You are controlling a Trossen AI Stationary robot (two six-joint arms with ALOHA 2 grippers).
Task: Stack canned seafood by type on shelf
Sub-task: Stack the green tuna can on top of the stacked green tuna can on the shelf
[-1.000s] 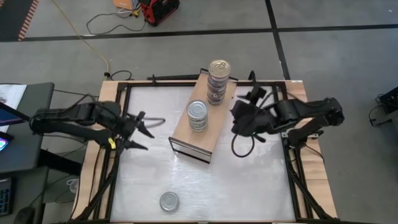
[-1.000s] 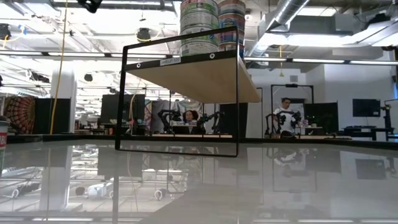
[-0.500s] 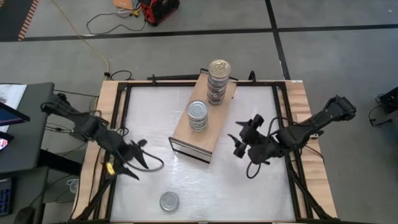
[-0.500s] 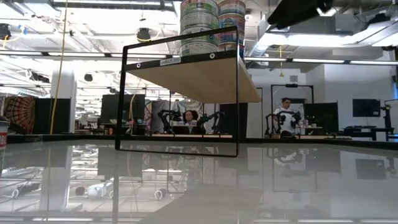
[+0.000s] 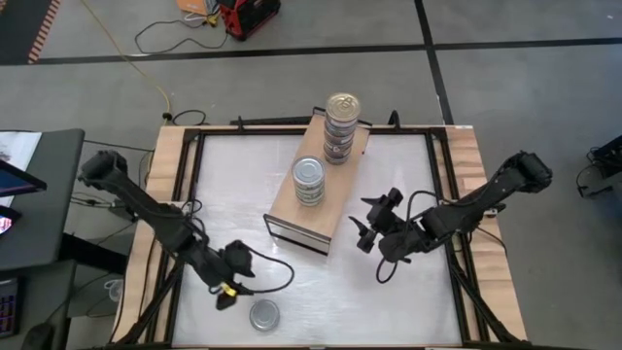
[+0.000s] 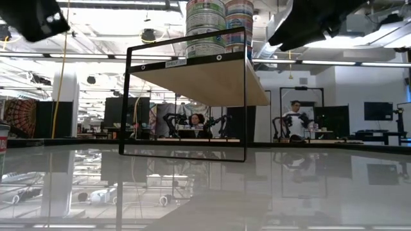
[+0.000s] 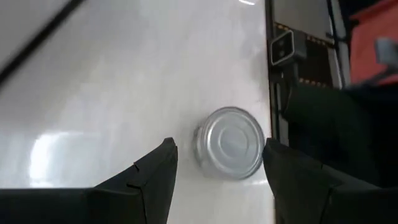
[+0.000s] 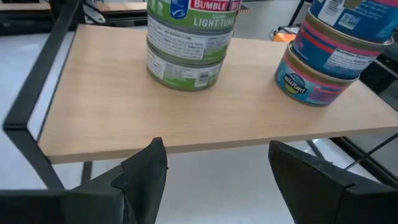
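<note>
High view: a lone silver-lidded tin [image 5: 263,314] is seen flat, lid up, beside the empty, wide-spread left gripper [image 5: 227,282]; right gripper [image 5: 366,222], spread, faces the shelf [image 5: 292,214]. Labels are legible only from the right wrist.

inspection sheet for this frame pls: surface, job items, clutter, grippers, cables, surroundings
Surface: white table, glossy, wooden edges.
Job's things: shelf mid-table carrying a green-label stack and a taller blue-label stack; one loose can at the near edge.
Clutter: nothing seen on the table.
Grippers: left gripper open, well above and to the side of the loose can, not touching; right gripper open, empty, facing the shelf's long right side.
Cables: yellow cable and a dark cable on the floor; loops at both wrists.
Surroundings: red device on the floor; people seated at far desks.
</note>
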